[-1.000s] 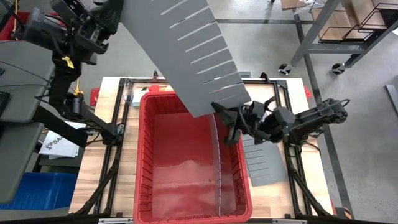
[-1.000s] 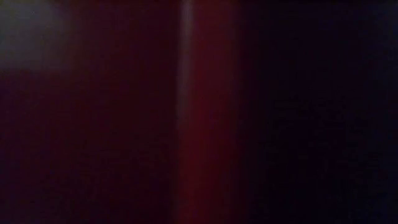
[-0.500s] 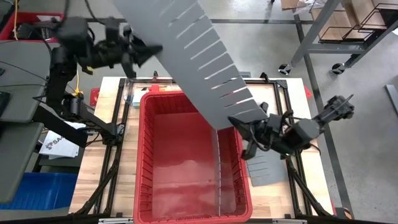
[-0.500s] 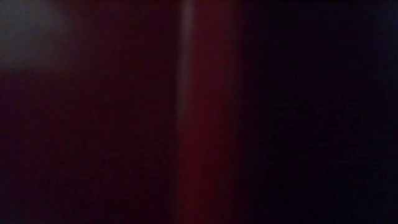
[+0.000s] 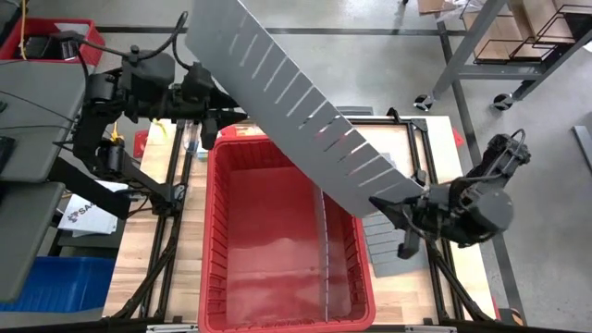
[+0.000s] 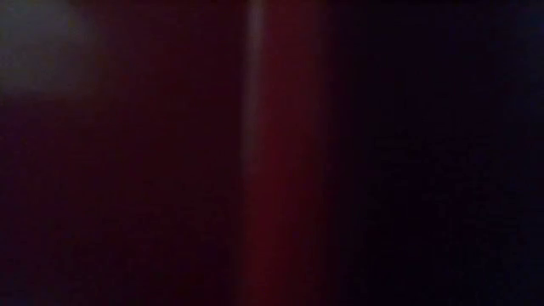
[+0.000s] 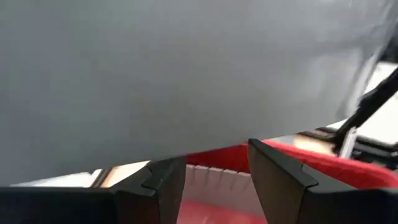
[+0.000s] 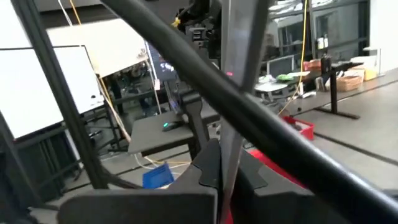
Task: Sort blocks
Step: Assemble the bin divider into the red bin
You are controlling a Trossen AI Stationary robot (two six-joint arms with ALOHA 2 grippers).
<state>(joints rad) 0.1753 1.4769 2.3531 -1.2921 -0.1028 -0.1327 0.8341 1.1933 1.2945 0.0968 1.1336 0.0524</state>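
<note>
Right gripper (image 5: pixel 393 215) clamped on divider sheet (image 5: pixel 296 106); left gripper (image 5: pixel 211 116) parted beside it

Your left gripper (image 5: pixel 211 118) no longer pinches the far end of the long grey divider sheet (image 5: pixel 296 111): its fingers (image 7: pixel 277 180) now stand parted just under the sheet's edge, and the arm has swung in from the far left corner toward the red bin's (image 5: pixel 215 240) far rim. Your right gripper (image 5: pixel 393 215), clamped on the sheet's near end, has pulled back from over the bin's right wall toward the table's right side. The sheet now lies lower and flatter, slanting across the bin's far right corner.
</note>
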